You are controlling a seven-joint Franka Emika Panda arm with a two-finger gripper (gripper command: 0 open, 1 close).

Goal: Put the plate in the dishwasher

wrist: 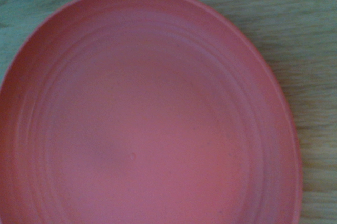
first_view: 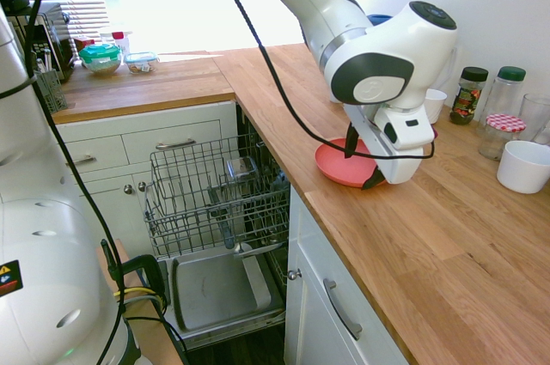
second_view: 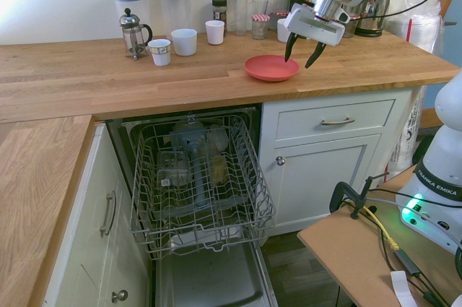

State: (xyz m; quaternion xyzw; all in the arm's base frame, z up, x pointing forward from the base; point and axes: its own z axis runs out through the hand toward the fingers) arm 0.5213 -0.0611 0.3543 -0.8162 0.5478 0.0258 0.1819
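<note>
In the second exterior view, 1 round coral-red plastic plate lay flat on the pale wooden bench, to the right of the dishwasher and near the bench's front edge. The 2 dark fingers were released and spread apart, pointing down by the plate's right side; nothing was held. Whether a fingertip touched the rim could not be made out.

Farther back and left stood 2 clear pitchers with blue lids and 1 glass-and-metal French press. There were 4 white cups in that view, 1 of them patterned and 1 partly cut off by the arm. Between the cups, toward the wall, were 1 dark-lidded jar and 1 clear bottle with a green lid. At the far right stood 1 shiny metal kettle, half hidden behind the arm.

The dishwasher was open, with 1 grey wire rack pulled out over the lowered door. The rack held clear containers, hard to count through the wires. The wrist view showed only the plate, 1 side cut off, and wood.
</note>
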